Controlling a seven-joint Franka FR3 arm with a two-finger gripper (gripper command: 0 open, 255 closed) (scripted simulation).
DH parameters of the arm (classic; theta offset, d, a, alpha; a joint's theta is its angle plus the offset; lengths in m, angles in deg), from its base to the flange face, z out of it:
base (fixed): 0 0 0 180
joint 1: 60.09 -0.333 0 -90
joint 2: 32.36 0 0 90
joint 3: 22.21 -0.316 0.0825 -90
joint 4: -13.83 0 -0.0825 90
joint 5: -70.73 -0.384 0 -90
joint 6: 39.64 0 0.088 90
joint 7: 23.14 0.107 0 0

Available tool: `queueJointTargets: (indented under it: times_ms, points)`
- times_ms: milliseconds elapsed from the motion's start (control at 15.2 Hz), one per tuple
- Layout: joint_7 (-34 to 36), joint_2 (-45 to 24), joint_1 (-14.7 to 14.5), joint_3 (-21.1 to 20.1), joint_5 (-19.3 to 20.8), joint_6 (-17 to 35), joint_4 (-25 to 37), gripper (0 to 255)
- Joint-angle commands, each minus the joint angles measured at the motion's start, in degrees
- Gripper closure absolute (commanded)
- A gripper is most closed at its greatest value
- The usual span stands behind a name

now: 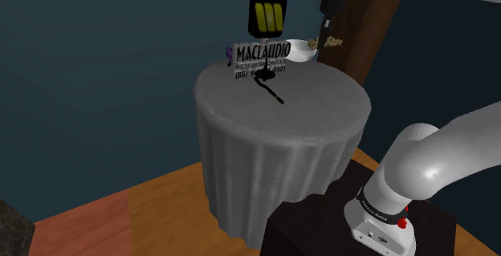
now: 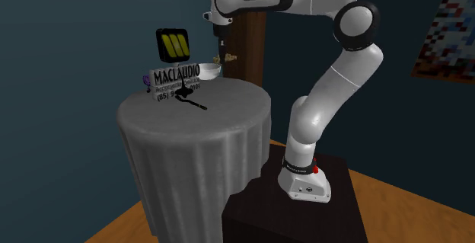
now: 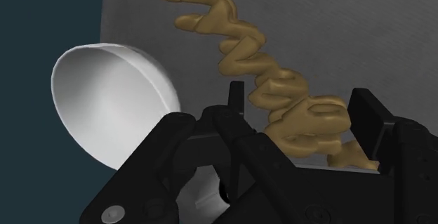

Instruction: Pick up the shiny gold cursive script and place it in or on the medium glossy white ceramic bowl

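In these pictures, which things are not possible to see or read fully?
- Sign: lower lines, shoulder view, too small and partly behind a black object.
- Script: far end, wrist view, cut by the picture's edge.
- Bowl: part of rim, wrist view, hidden behind the gripper.

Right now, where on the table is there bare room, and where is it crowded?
Bare: the near half of the grey tablecloth, in front of the black object. Crowded: the far edge, with the lettered sign, white bowl, and the pincer clasping the gold script by it.

Script (image 3: 281, 89) looks dull gold, bowl (image 3: 105, 107) smooth white, draped cloth (image 1: 273, 162) matt grey.
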Motion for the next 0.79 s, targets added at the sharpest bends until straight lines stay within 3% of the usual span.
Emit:
queueJointTargets:
  times_ms: [0,396,726]
  points:
    - [-2.0,-4.9,0.0,2.0,-0.4,1.3,4.2,255]
    - [-7.4,-18.5,0.1,6.6,-3.8,3.2,16.9,255]
    - [-12.8,-31.3,1.6,9.8,-9.1,2.5,30.5,255]
